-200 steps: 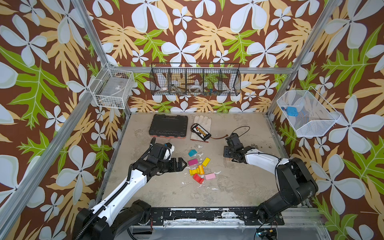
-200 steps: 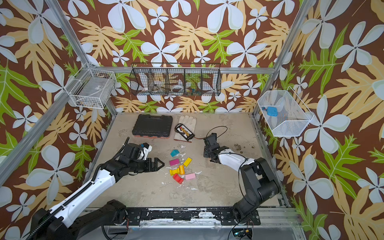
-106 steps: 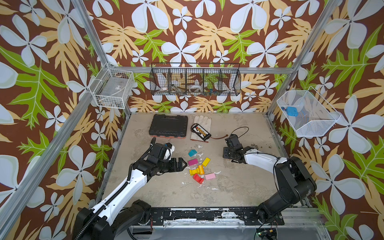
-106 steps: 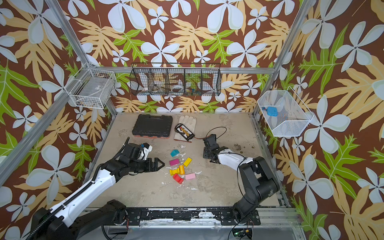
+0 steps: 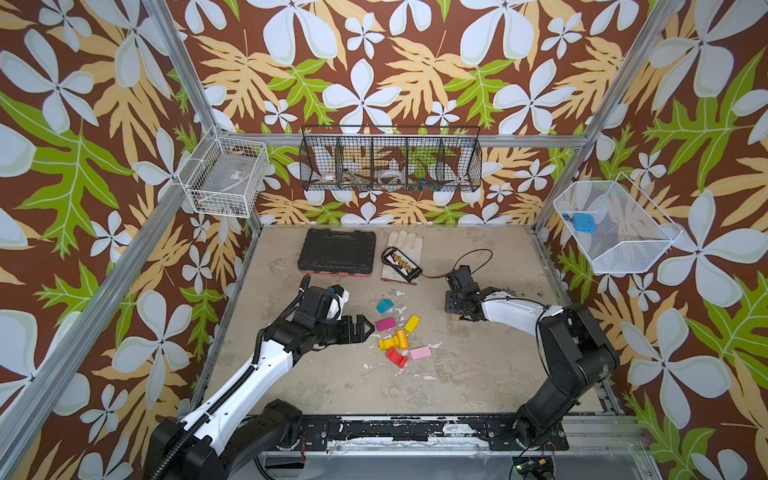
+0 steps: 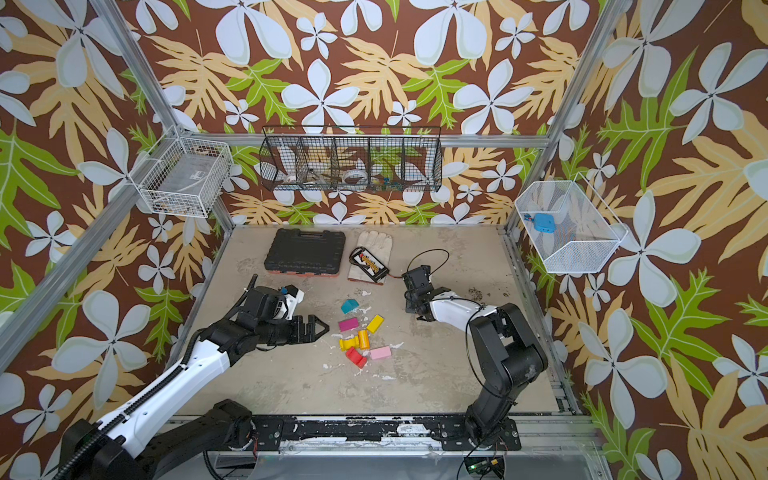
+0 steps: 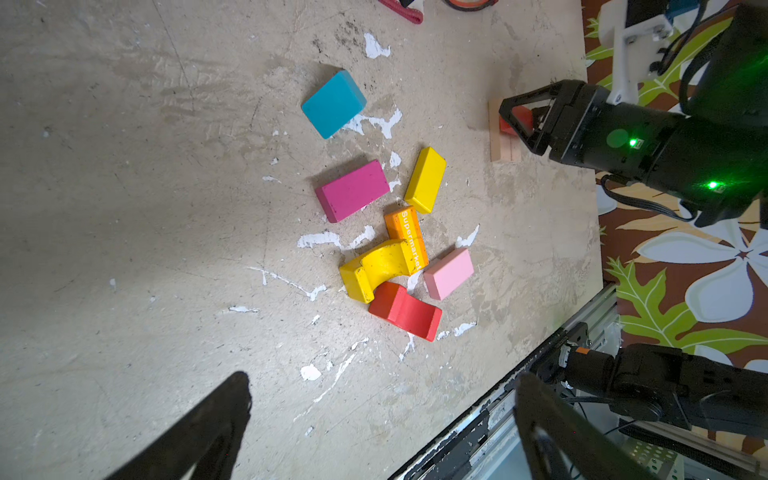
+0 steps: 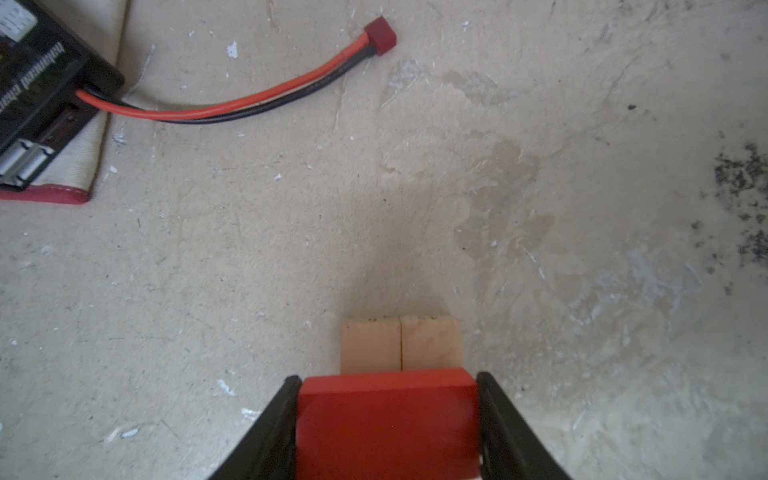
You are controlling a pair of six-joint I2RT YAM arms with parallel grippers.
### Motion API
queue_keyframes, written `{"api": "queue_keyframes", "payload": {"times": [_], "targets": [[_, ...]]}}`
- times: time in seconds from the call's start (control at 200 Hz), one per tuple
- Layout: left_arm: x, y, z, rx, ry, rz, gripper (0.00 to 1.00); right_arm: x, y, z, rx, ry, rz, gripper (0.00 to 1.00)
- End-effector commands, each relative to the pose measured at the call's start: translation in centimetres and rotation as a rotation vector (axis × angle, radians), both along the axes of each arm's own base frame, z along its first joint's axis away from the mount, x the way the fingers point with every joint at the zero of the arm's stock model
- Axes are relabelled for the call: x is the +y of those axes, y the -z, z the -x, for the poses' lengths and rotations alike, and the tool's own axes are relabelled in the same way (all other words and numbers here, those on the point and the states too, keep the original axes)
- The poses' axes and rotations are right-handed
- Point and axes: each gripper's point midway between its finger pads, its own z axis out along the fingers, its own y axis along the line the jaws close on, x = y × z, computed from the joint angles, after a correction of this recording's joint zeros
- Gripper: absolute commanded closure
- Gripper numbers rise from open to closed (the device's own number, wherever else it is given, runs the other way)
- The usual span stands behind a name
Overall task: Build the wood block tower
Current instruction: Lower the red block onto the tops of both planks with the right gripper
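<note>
The right wrist view shows the red block (image 8: 386, 424) clenched in the right hand (image 8: 388, 379) over two tan blocks (image 8: 401, 343) side by side on the bench (image 8: 291, 249); both top views hide this. Other wood blocks (image 7: 352, 190) lie loose near the left hand (image 7: 384, 380), released and empty.

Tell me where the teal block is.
In both top views the teal block lies on the table near its middle, farthest back in the loose cluster, just behind the magenta block and in front of the glove.
</note>
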Motion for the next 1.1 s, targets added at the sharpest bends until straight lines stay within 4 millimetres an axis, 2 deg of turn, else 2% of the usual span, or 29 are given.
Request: {"api": "queue_keyframes", "payload": {"times": [0.0,0.551,1.097], "targets": [[-0.08,-0.14,-0.08,-0.011,0.005,0.004,0.0,-0.39,-0.05,-0.21,0.002,0.003,0.035,0.58],[-0.06,-0.36,-0.06,-0.02,0.005,0.007,0.0,-0.67,0.33,-0.25,0.029,-0.01,0.075,0.54],[-0.08,-0.31,-0.01,-0.018,0.006,0.008,0.0,-0.72,0.22,-0.36,0.036,-0.018,0.09,0.4]]}}
